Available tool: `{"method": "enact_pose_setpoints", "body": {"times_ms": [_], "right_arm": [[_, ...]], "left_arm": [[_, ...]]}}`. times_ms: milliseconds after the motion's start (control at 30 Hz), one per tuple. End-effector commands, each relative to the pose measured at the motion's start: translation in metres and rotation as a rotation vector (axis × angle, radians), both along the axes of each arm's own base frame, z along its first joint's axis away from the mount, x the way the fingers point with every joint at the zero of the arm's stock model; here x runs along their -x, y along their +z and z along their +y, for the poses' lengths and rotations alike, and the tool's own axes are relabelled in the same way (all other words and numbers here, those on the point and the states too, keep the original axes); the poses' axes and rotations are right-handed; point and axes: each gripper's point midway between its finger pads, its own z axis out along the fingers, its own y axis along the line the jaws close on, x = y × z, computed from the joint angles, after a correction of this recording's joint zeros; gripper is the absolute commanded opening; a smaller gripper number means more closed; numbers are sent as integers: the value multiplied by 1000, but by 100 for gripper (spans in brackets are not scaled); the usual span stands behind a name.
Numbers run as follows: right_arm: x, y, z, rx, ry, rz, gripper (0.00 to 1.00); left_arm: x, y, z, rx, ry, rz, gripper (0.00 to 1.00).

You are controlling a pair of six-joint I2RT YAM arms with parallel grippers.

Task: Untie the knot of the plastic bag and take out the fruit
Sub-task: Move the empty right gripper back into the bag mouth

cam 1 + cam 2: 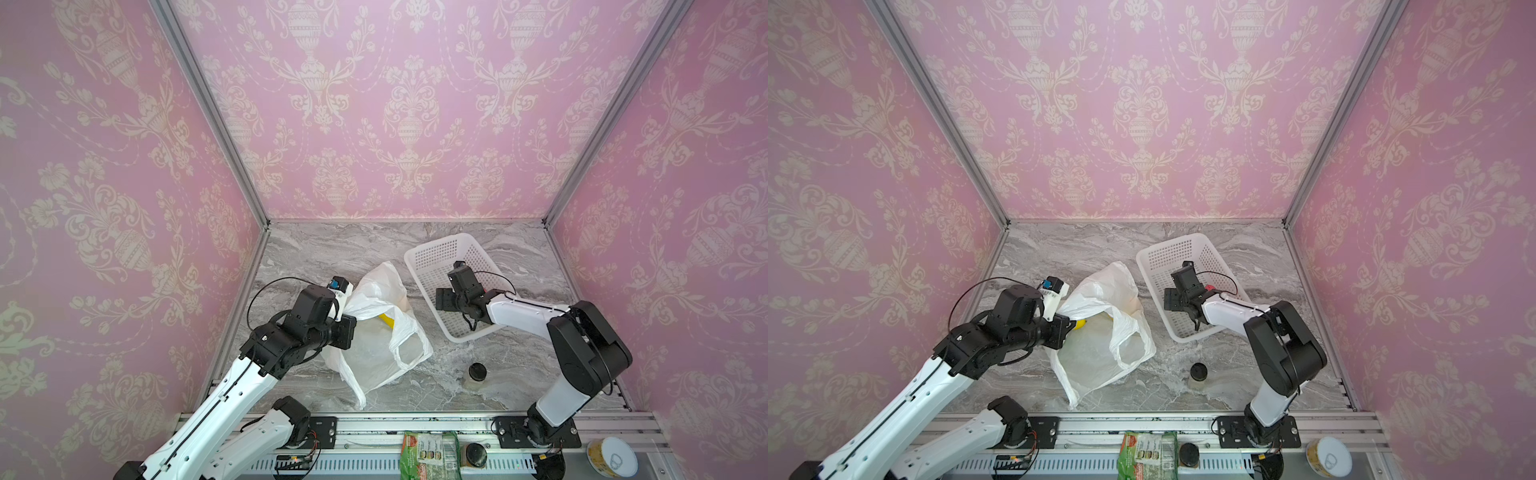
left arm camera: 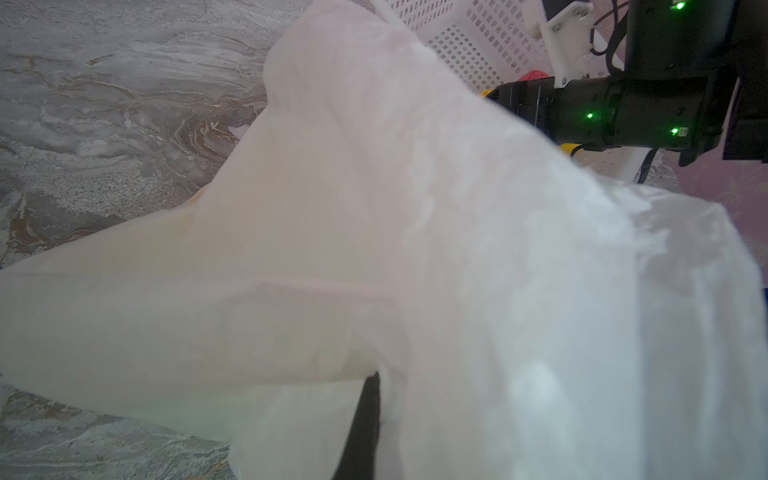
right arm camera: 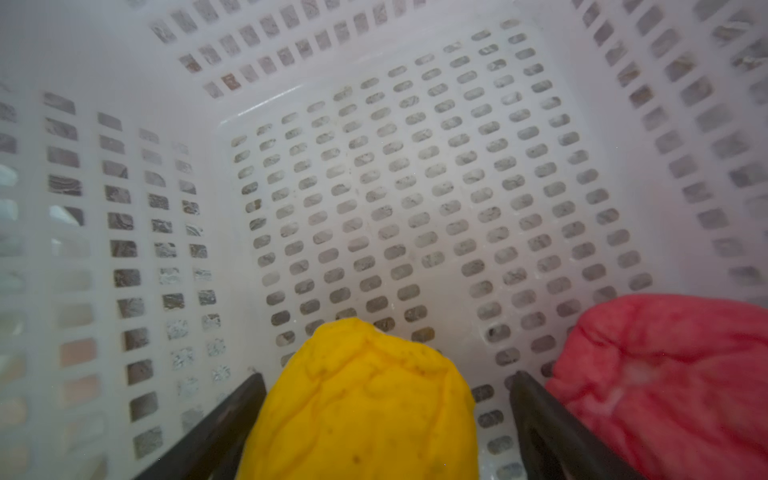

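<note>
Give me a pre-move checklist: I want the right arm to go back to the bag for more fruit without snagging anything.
1. Yellow fruit down in the basket: ok.
2. Right gripper open, fingers apart: ok.
3. Left gripper shut on the plastic bag: ok.
4. Knot undone: ok, handle loop lies loose.
5. Bag emptied: not ok, a yellow piece shows inside.
6. Other fruit inside: cannot tell.

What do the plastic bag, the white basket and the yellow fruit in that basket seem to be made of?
The plastic bag: thin translucent film, slightly glossy, crinkled. The basket: rigid moulded plastic, matte white, with regular slots. The yellow fruit: probably soft foam or rubber, matte; its skin is wrinkled and dented.
</note>
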Motion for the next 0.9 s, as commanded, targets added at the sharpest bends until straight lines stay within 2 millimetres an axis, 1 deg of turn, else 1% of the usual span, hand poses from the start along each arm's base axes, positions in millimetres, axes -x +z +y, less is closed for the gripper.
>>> {"method": "enact_pose_setpoints", "body": {"times_ms": [0,167,200,300,333,433,500,567,667,767,833,867], "right_arm": [[3,28,-4,-47,-15,-83,99],[20,63,-12,-101,-15,-177,100],[25,69,-13,-112,-12,-198,100],[42,97,-13,-143,11,-282,100],[49,107,-10,-150,28,-315,100],[76,145,7,-148,117,-435,98],[97,170,23,-157,201,-516,93],[118,189,42,-192,295,-575,87],[153,209,81,-241,481,-628,76],[192,219,123,-262,658,-679,70],[212,221,150,-278,742,-702,67],[220,218,162,-285,772,-698,65]], "left_arm": [[1,-4,3,-16,20,10,0],[1,-4,4,-18,21,9,0],[1,-4,4,-18,22,8,0],[0,-3,5,-18,26,3,0],[1,-3,5,-16,25,2,0],[1,-2,4,-15,22,2,0],[1,-2,4,-12,20,0,0],[2,-2,4,-9,20,0,0],[1,-2,4,-14,21,2,0],[1,-2,3,-11,18,2,0],[1,-2,3,-11,18,3,0],[1,-2,3,-12,19,3,0]]}}
